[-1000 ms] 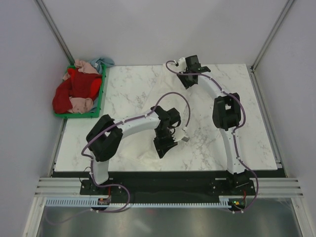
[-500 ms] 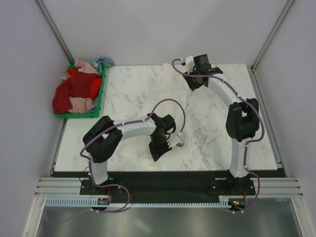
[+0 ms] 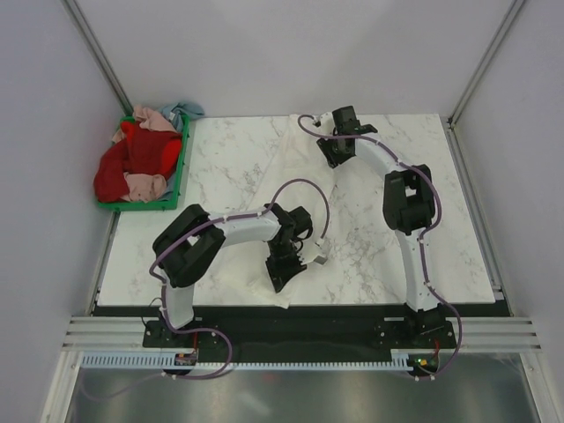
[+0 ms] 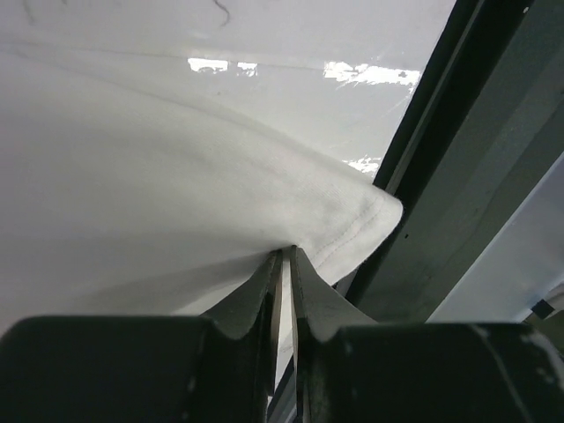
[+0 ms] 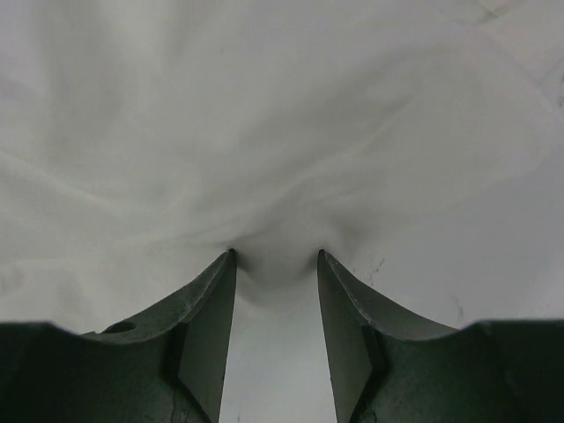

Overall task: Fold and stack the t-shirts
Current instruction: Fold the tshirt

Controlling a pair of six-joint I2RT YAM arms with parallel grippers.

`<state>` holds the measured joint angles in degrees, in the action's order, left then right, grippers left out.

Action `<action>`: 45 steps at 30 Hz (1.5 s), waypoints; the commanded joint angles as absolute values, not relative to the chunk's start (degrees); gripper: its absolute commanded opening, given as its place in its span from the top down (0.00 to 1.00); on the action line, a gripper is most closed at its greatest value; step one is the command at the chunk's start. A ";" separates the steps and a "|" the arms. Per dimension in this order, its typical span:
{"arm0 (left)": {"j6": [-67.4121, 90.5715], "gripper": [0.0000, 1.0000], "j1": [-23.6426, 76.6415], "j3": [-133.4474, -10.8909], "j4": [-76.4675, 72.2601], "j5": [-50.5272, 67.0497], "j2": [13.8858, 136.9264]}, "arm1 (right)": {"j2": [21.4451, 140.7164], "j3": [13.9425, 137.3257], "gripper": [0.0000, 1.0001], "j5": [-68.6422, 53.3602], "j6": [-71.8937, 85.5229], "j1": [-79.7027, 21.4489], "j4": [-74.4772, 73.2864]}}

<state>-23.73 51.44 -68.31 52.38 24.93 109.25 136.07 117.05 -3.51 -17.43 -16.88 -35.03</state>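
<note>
A cream-white t-shirt [image 3: 295, 141] lies stretched along the marble table [image 3: 220, 167], from the far middle to the front edge. My left gripper [image 3: 280, 275] hangs near the front edge. In the left wrist view it [image 4: 284, 253] is shut on the t-shirt [image 4: 132, 176] beside a hemmed corner. My right gripper [image 3: 333, 157] is over the shirt's far end. In the right wrist view it [image 5: 276, 254] stands open, tips pressed into the cloth [image 5: 264, 132], with a small pucker between them. Red [image 3: 132, 163], pink [image 3: 145, 185] and pale blue [image 3: 183, 110] t-shirts are piled at the far left.
The piled shirts sit in a green crate [image 3: 181, 167] on the table's far-left corner. A black rail [image 4: 458, 194] runs along the front edge just beyond the left gripper. Grey walls and metal posts close in the sides.
My left gripper has moved towards the front edge, dragging the white shirt's near end with it. The right gripper swung right, then back left over the far end. The shirt lies longer.
</note>
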 commanded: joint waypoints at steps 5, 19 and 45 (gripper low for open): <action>-24.87 0.84 51.77 -76.80 47.72 28.12 118.55 | 144.48 127.17 0.49 -0.97 -20.13 -18.46 -34.89; -22.33 0.83 53.70 -92.19 52.47 32.43 125.60 | 152.58 139.65 0.45 -0.35 -21.27 -20.04 -31.64; 19.33 0.46 16.01 -71.22 50.20 26.36 80.43 | 88.60 68.78 0.35 -25.82 12.38 -20.39 -38.50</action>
<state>8.27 20.12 -80.01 49.36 22.26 79.61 87.09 78.46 -14.94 2.83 -20.40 -33.61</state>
